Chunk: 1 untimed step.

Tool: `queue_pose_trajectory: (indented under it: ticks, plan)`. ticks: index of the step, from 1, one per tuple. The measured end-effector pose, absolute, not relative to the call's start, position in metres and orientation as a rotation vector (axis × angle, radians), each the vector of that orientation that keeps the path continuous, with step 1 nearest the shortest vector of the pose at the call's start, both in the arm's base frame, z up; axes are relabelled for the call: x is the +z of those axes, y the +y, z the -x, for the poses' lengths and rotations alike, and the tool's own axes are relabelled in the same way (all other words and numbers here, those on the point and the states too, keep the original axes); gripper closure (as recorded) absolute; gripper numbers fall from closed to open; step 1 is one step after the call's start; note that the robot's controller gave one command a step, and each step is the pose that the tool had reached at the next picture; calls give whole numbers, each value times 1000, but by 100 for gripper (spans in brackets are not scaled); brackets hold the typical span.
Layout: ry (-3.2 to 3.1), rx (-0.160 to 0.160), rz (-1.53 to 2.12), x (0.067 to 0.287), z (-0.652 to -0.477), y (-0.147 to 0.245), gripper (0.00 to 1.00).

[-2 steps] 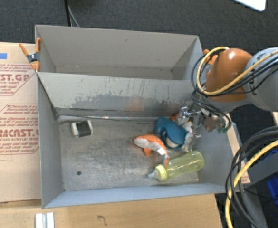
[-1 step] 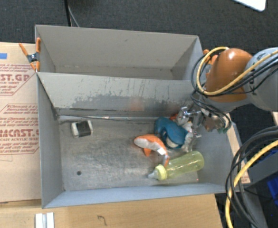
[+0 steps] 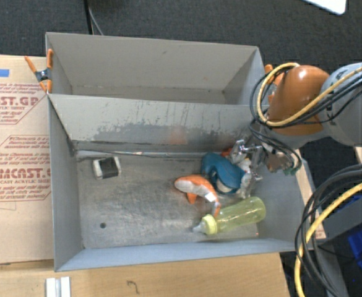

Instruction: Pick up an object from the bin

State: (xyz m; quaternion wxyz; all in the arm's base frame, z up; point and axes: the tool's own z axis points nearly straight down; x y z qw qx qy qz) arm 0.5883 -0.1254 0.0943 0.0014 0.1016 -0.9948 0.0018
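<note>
The gripper [image 3: 250, 164] hangs just beside a blue rounded plastic toy [image 3: 221, 171]; spread or closed, I cannot tell. The toy looks light, stiff and slippery: pinch its narrower middle.

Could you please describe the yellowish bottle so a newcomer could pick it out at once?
In the grey bin, three things cluster at the right end. The bottle lies on its side nearest the front wall. It alone is translucent yellow-green, cap pointing left; beside it are a blue toy and an orange-and-white toy.
</note>
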Motion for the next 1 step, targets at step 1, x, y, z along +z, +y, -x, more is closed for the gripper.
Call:
queue_pose_trajectory:
  ticks: [1]
  plan:
    - [-3130,3,-312,250,-571,-139,100]
